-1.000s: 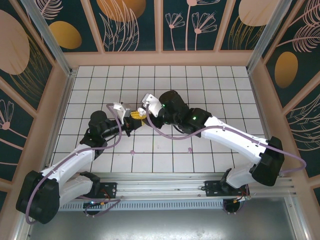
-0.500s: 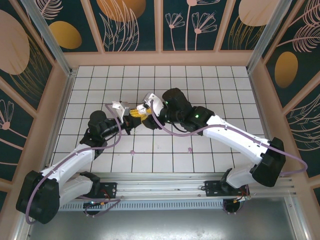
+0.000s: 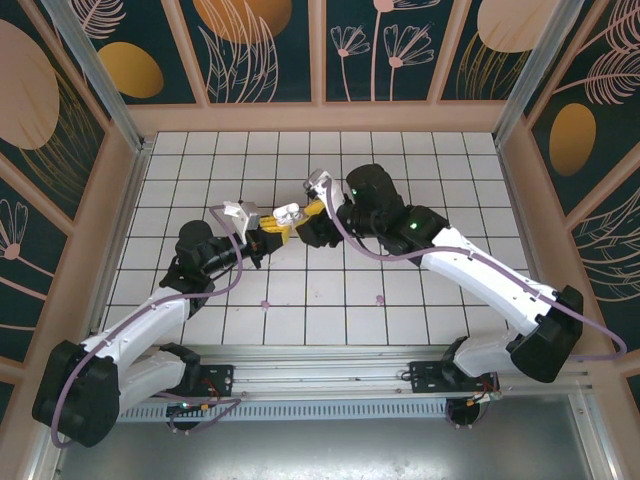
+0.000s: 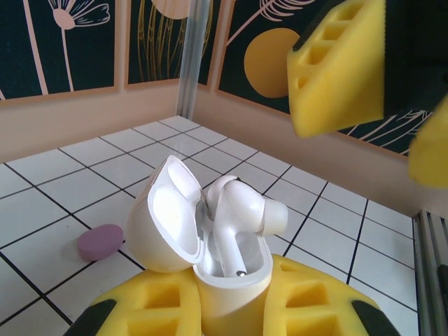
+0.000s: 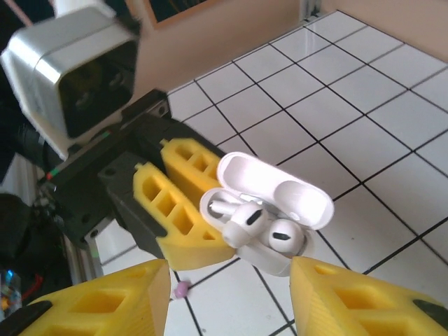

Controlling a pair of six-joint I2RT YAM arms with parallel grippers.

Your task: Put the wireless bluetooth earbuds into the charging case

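White charging case (image 4: 168, 224), yellow end effector pads (image 4: 143, 308), black-gridded white table (image 4: 56, 189).

Left arm (image 3: 150, 320) and right arm (image 3: 480, 280): white link shells, black joint housings, lilac cable (image 3: 375, 257) running back from each wrist. Finger pads (image 5: 91, 304) yellow foam, rectangular cut-outs, black backing; green LEDs (image 3: 412, 225) behind right gripper (image 3: 314, 210).

- Left arm (image 3: 150, 320) reaches forward and to the right, wrist angled toward centre.
- Left gripper (image 3: 272, 233) is clamped tight on the charging case (image 3: 287, 212), yellow fingers (image 4: 147, 308) on either side of it.
- Right arm (image 3: 480, 275) stretches forward-left.
- Right gripper (image 3: 310, 210) has its jaws parted, holds nothing, and sits near the left gripper, pointing at it.
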